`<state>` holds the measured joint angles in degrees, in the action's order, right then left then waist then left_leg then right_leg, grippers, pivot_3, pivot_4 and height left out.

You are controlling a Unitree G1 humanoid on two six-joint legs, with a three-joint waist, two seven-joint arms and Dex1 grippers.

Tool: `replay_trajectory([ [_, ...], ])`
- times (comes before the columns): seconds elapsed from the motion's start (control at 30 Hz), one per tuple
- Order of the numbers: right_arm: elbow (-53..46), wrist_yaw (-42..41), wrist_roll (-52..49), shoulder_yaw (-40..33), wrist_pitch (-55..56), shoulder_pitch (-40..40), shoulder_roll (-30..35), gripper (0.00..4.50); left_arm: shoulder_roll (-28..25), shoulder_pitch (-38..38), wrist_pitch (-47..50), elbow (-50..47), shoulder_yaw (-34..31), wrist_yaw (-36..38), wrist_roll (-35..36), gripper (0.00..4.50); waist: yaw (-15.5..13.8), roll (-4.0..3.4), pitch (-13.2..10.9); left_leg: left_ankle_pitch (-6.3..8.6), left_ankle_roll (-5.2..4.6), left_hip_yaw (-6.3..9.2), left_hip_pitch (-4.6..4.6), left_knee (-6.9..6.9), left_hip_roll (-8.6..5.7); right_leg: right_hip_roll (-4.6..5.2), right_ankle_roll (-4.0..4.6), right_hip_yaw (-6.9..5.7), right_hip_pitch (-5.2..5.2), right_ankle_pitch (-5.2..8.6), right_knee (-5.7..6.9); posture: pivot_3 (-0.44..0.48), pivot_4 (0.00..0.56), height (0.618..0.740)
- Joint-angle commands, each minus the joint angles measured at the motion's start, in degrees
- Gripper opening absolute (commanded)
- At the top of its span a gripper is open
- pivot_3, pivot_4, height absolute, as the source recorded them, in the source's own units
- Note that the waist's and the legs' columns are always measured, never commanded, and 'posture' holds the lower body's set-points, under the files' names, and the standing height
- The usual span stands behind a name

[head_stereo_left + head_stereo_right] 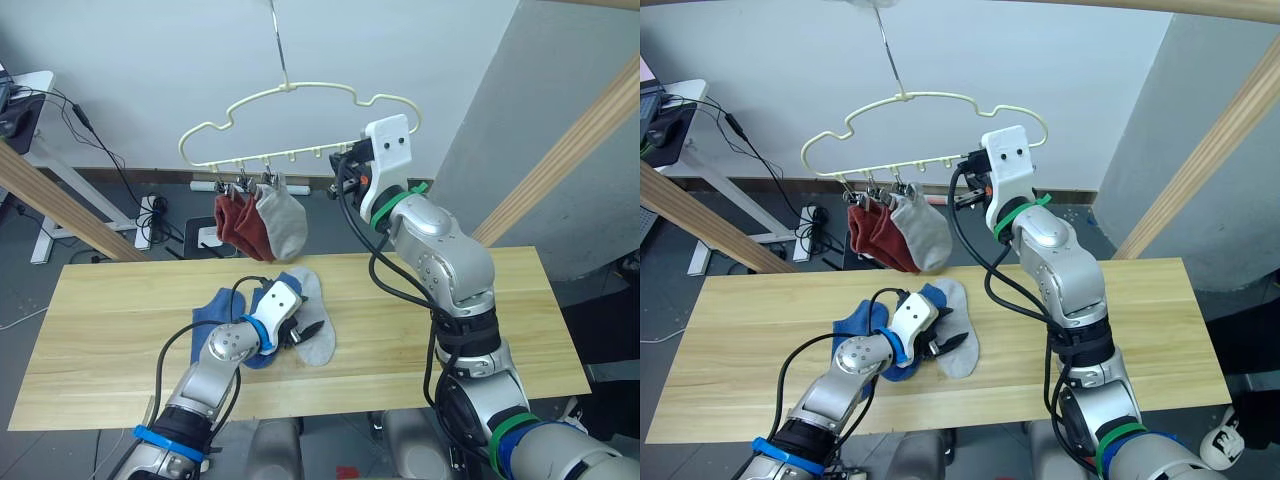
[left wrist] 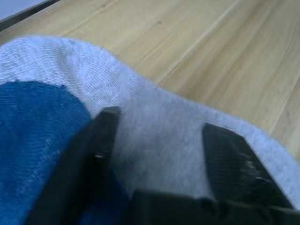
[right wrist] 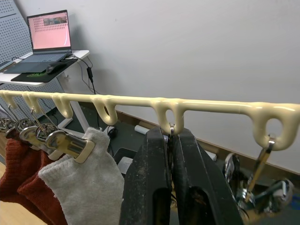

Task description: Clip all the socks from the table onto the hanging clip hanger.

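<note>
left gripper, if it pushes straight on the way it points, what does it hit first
Most likely the light grey knit sock lying on the pale wooden table; the left gripper has its jaws open right over it.

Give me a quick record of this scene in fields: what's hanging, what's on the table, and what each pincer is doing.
hanging: two dark red socks and one grey sock clipped on the clip hanger
on table: blue socks and a light grey sock, overlapping
left pincer: open, fingers over the light grey sock
right pincer: shut on a clip hanging from the hanger's bar
</note>
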<state>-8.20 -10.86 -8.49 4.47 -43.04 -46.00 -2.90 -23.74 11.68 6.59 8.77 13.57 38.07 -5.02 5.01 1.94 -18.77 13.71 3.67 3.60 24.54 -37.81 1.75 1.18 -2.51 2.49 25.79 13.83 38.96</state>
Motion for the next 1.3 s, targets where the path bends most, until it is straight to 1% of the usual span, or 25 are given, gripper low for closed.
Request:
replay_trajectory([
  [0.03, -2.42, 0.24, -0.82, -0.07, 0.40, -0.34, -0.12, 0.00, 0.81, -0.28, 1.29, -1.31, 2.34, 1.87, 0.11, 3.41, 0.00, 0.00, 0.00, 0.00, 0.00, 0.00, 0.00, -0.01, 0.00, 0.00, 0.00, 0.00, 0.00, 0.00, 0.00, -0.127, 0.324, 0.721],
  [0.17, -2.57, 0.15, -0.89, -0.03, 0.28, -0.28, -0.06, 0.00, 1.20, 0.26, -0.64, -0.74, 3.52, 4.89, 1.38, 3.41, 0.00, 0.00, 0.00, 0.00, 0.00, 0.00, 0.00, -0.01, 0.00, 0.00, 0.01, 0.00, 0.00, 0.00, 0.00, -0.128, 0.324, 0.721],
  [0.27, -2.56, 0.05, -0.94, 0.04, 0.25, -0.28, -0.08, 0.00, 1.84, 0.34, -4.89, -0.24, 3.72, 8.23, 3.65, 3.41, 0.01, 0.00, 0.00, 0.00, 0.00, 0.00, 0.00, 0.00, 0.00, 0.00, 0.02, 0.00, 0.00, -0.01, 0.00, -0.131, 0.322, 0.721],
  [0.37, -2.57, -0.01, -0.94, 0.16, 0.22, -0.25, -0.12, 0.00, 1.97, -0.21, -9.38, 0.05, 2.52, 9.26, 5.12, 3.41, 0.00, 0.00, 0.00, 0.00, 0.00, 0.00, 0.00, 0.00, 0.01, 0.00, 0.02, 0.00, 0.00, -0.01, -0.01, -0.129, 0.320, 0.721],
  [0.47, -2.67, -0.06, -0.93, 0.24, 0.09, -0.24, -0.10, 0.00, 0.20, -1.11, -12.07, 1.82, 0.90, 5.49, 2.46, 3.41, 0.04, 0.00, 0.00, 0.00, 0.00, 0.00, 0.00, 0.00, 0.01, 0.00, 0.02, 0.00, 0.00, -0.01, -0.01, -0.133, 0.321, 0.721],
  [0.67, -3.23, -0.10, -0.98, 0.30, -0.35, 0.08, 0.05, 0.00, -1.77, -4.84, -12.06, -0.31, -4.03, -0.75, 2.26, 3.41, 0.11, -0.01, 0.00, 0.00, 0.00, 0.01, 0.00, 0.00, 0.02, 0.00, 0.01, 0.00, 0.01, 0.00, -0.01, -0.134, 0.322, 0.721],
  [0.83, -3.32, -0.25, -1.07, 0.32, -0.41, 0.05, 0.05, 0.00, -2.58, -8.53, -6.03, -1.78, -8.10, -3.50, 3.49, 3.41, 0.12, -0.01, -0.01, 0.00, 0.00, 0.00, 0.01, 0.01, 0.02, 0.02, 0.01, 0.00, 0.02, 0.00, -0.02, -0.130, 0.324, 0.721],
  [0.97, -3.31, -0.45, -1.12, 0.44, -0.48, 0.07, 0.04, 0.00, -4.05, -9.87, -1.42, -1.06, -9.83, -4.27, 3.28, 3.41, 0.13, -0.01, -0.01, 0.00, 0.00, 0.01, 0.00, 0.01, 0.03, 0.01, -0.05, -0.01, 0.02, 0.03, -0.01, -0.126, 0.323, 0.721],
  [1.03, -3.32, -0.50, -1.11, 0.49, -0.48, 0.09, 0.03, 0.00, -4.14, -9.79, -0.81, -0.88, -10.97, -5.49, 3.62, 3.41, 0.12, -0.01, -0.01, 0.00, 0.00, 0.00, -0.02, 0.01, 0.04, 0.00, -0.20, 0.00, 0.02, 0.13, -0.01, -0.126, 0.323, 0.721],
  [1.13, -3.30, -0.59, -1.05, 0.64, -0.36, 0.18, 0.07, 0.00, -3.90, -9.16, -3.02, -1.48, -12.63, -7.35, 4.10, 3.41, 0.11, -0.01, -0.01, 0.00, 0.00, -0.01, -0.03, 0.00, 0.05, -0.01, -0.23, 0.01, 0.02, 0.14, 0.00, -0.125, 0.321, 0.721],
  [1.17, -3.31, -0.61, -1.03, 0.70, -0.33, 0.20, 0.07, 0.00, -3.82, -9.05, -4.12, -2.04, -13.12, -7.65, 4.38, 3.41, 0.10, -0.01, -0.01, -0.01, 0.00, -0.01, -0.03, 0.00, 0.05, -0.01, -0.23, 0.01, 0.02, 0.14, 0.00, -0.123, 0.317, 0.721],
  [1.23, -3.28, -0.63, -1.01, 0.76, -0.25, 0.20, 0.09, 0.00, -3.88, -9.44, -7.19, -4.46, -13.04, -5.03, 6.53, 3.41, 0.08, -0.01, -0.01, 0.00, 0.00, -0.01, -0.03, 0.01, 0.05, 0.00, -0.20, 0.01, 0.02, 0.12, 0.00, -0.123, 0.317, 0.721],
  [1.3, -3.17, -0.67, -0.99, 0.80, -0.08, 0.16, 0.11, 0.00, -4.28, -10.06, -9.63, -6.55, -12.08, -1.81, 8.09, 3.41, 0.01, -0.01, -0.01, 0.00, 0.00, -0.02, -0.01, 0.01, 0.05, 0.01, 0.01, 0.01, 0.02, 0.00, -0.03, -0.123, 0.317, 0.721],
])
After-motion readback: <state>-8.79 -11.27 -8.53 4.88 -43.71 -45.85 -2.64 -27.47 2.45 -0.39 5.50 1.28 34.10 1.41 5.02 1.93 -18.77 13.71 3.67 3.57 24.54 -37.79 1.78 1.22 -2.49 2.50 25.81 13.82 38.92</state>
